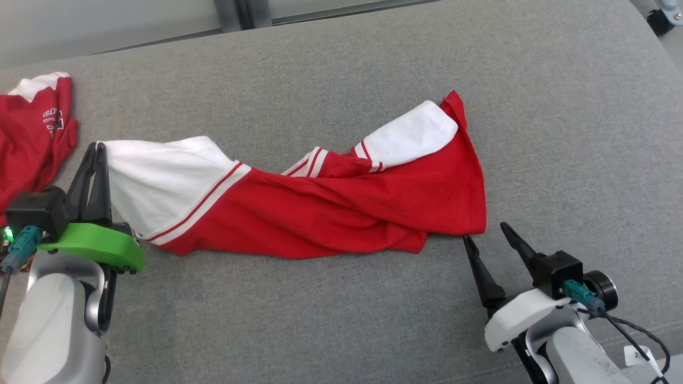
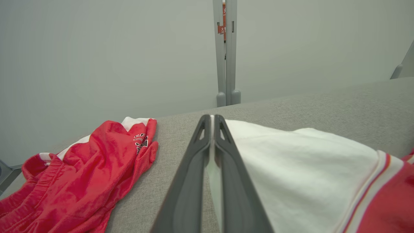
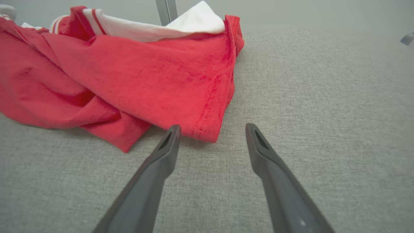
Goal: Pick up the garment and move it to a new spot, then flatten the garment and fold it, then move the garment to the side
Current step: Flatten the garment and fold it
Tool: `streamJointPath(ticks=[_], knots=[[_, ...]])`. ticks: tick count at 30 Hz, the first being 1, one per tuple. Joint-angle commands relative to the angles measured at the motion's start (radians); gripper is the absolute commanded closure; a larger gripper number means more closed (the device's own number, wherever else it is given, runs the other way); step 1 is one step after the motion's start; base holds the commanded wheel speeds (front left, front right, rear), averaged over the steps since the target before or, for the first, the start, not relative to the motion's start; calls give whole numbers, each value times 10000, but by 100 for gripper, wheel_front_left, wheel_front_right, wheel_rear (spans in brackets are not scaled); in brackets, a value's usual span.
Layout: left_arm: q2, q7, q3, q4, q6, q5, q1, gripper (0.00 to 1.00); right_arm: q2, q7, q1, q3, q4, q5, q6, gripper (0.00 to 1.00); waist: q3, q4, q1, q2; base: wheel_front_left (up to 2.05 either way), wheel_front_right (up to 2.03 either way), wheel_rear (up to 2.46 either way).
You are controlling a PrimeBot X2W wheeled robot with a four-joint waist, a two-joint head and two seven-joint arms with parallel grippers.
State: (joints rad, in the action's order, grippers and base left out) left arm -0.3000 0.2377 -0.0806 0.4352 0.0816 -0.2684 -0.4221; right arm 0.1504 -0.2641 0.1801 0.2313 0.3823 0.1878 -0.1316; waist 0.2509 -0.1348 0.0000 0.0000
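Sprawling rumpled, the red-and-white garment (image 1: 320, 202) is lying across the grey cushion (image 1: 560, 133). The left gripper (image 1: 97, 152) is pinching its white end, fingers pressed together, while the right gripper (image 1: 486, 232) is hovering spread just beside its red corner. Another red garment (image 1: 32, 133) is resting at far left.

Crumpled red cloth (image 1: 32, 138) lies on grey upholstery (image 1: 341, 320).

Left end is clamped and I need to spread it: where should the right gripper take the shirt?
Grip the red hem corner of the shirt, coming straight in from the near side. It juts toward the open right gripper as a thin free edge, lined up just ahead of it.
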Motion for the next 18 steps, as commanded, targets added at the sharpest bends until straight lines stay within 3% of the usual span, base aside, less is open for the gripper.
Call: streamJointPath(ticks=[1, 5, 6, 10, 11, 18], knots=[[-74, -38, 15, -119, -61, -102, 113, 100, 84, -4, 222, 100, 181, -74, 18, 0, 27, 57, 0, 0, 0, 0, 0], [-48, -162, -54, -419, -117, -139, 154, 100, 117, -4, 679, 425, 763, 44, 18, 0, 74, 168, 0, 0, 0, 0, 0], [-40, -199, -73, -475, -113, -145, 154, 100, 149, -4, 753, 503, 927, 71, 18, 8, 84, 201, 0, 0, 0, 0, 0], [-53, -252, -134, -620, -125, -173, 138, 100, 196, -4, 998, 786, 1206, 164, 18, 69, 103, 293, 0, 0, 0, 0, 0], [-59, -268, -152, -649, -129, -173, 141, 100, 246, -4, 1023, 866, 1216, 167, 18, 100, 100, 317, 0, 0, 0, 0, 0], [-232, -84, -183, -932, -32, -174, 154, 100, 524, -4, 796, 969, 327, 874, 18, 100, -96, 340, 0, 0, 0, 0, 0]])
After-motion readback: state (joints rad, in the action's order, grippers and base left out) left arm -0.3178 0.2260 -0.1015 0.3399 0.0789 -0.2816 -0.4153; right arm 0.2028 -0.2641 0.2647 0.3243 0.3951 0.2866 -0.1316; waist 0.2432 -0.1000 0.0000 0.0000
